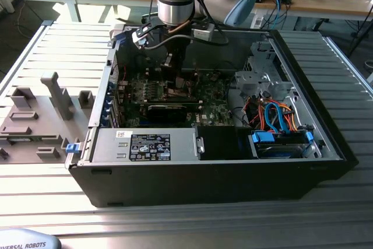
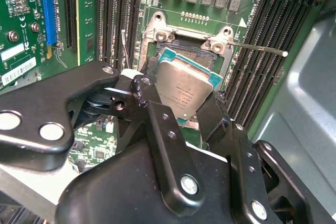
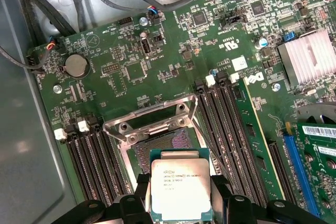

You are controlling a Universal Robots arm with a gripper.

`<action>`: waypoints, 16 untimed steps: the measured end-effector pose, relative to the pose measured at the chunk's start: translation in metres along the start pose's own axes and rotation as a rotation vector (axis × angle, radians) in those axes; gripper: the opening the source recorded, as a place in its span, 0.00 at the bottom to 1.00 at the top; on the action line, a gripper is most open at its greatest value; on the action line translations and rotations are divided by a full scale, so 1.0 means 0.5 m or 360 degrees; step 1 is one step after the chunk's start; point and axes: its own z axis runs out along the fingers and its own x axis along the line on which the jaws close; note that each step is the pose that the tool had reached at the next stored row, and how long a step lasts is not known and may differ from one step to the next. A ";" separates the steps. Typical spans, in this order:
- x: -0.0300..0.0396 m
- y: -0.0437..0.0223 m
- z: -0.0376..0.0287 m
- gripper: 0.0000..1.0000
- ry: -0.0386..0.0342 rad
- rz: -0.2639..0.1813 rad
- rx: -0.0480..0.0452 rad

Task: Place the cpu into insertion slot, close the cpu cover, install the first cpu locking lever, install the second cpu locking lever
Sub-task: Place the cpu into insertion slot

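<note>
Clasping the cpu (image 3: 181, 184) by opposite edges, the pincer (image 3: 180, 195) holds it flat; the open slot (image 3: 163, 145) lies just below, slightly ahead.

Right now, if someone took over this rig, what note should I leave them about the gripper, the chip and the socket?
Gripper: shut on the chip, pinching two opposite edges.
Chip: held over the socket, partly covering it, not seated.
Cover: swung open, clear of the socket.
Lever: one thin rod sticks out free beside the socket.
Done: chip is in the gripper and at the socket.
Left: seat the chip, close the cover, latch both levers.
</note>
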 end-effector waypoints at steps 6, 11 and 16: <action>0.000 0.000 0.001 0.54 0.0000 0.0006 0.0000; 0.000 0.000 0.001 0.54 -0.0001 0.0010 0.0001; 0.000 0.000 0.001 0.54 -0.0001 0.0016 0.0001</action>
